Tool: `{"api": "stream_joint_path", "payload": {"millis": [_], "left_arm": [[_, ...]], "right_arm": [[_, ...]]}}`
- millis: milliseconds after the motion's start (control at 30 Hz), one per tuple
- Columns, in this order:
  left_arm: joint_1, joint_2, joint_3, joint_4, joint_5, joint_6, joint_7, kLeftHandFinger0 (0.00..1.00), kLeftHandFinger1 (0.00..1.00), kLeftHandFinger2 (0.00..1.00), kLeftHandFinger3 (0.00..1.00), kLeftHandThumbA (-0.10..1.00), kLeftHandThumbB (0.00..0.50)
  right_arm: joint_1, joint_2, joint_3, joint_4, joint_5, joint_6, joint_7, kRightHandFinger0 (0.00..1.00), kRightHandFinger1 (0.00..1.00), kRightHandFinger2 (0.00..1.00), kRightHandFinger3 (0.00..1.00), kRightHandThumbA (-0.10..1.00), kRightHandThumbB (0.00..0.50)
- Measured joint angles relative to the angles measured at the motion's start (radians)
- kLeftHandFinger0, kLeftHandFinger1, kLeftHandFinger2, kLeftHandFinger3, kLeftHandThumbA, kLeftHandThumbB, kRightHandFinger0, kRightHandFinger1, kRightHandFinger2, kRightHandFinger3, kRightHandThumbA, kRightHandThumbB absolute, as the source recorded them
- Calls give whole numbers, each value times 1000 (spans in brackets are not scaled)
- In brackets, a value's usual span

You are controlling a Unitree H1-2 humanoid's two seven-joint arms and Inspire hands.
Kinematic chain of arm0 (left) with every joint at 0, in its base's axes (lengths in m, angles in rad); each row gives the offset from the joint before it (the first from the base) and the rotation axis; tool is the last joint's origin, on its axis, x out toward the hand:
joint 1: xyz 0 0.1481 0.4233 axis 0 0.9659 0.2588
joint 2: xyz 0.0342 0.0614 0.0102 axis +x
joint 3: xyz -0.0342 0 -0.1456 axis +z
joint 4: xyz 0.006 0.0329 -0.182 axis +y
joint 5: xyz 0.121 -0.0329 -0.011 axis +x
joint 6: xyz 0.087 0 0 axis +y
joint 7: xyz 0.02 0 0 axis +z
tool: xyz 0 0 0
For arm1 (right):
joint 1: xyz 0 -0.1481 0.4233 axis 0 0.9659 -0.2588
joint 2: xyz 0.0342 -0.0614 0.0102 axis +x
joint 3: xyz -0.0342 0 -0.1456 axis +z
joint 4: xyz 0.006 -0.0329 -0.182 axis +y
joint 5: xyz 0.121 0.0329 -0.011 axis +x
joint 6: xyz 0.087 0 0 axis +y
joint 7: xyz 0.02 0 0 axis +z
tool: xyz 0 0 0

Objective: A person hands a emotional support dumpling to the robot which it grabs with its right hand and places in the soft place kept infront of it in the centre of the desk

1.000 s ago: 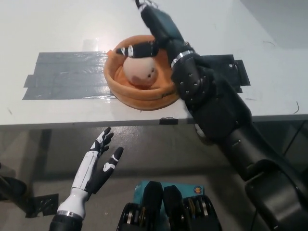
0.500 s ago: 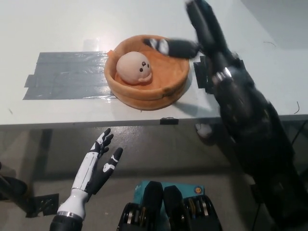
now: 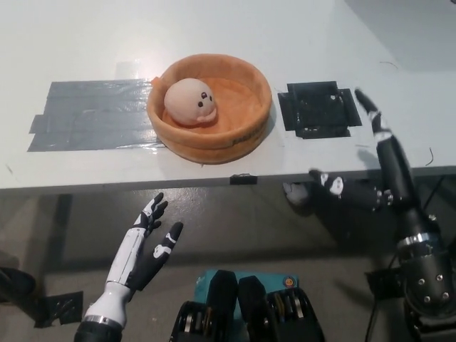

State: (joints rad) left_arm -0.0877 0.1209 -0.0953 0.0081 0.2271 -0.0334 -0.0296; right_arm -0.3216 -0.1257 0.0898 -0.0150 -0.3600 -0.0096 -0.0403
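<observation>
The pale pink dumpling toy (image 3: 188, 102) with a small face lies inside the soft orange basket (image 3: 246, 127), toward its left side, on the white desk (image 3: 85, 35). My black right hand (image 3: 376, 171) is off the desk at the right, by its front edge, open with fingers spread and holding nothing. It is well clear of the basket. The white left hand (image 3: 142, 249) rests below the desk's front edge at the lower left, open.
A wide patch of grey tape (image 3: 89, 114) lies left of the basket. A black taped square (image 3: 318, 108) sits to its right. The desk's front edge (image 3: 142, 179) runs across the middle; floor shows below it.
My right hand let go of the dumpling, lifted off the basket, and swung right and down past the desk's front edge. The dumpling stays in the basket. The view shifted slightly.
</observation>
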Motion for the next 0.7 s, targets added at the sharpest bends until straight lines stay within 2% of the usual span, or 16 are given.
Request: {"api": "stream_joint_path", "payload": {"millis": [300,400,500,700], "left_arm": [[21,-1,1,1,0,-2,1,1000,1000,1000,1000,785,0],[23,-2,1,1,-1,-2,1,1000,1000,1000,1000,780,2],[23,-4,1,1,-1,-2,1,1000,1000,1000,1000,780,0],[23,-5,1,1,-1,-3,1,1000,1000,1000,1000,783,0]], "right_arm": [[22,1,45,249,-11,-83,-15,1000,1000,1000,1000,916,280],[27,1,56,276,-11,-111,-17,1000,1000,1000,1000,960,292],[28,3,57,294,-3,-123,-15,1000,1000,1000,1000,947,279],[30,16,46,310,47,-144,-1,1000,1000,1000,1000,989,262]]}}
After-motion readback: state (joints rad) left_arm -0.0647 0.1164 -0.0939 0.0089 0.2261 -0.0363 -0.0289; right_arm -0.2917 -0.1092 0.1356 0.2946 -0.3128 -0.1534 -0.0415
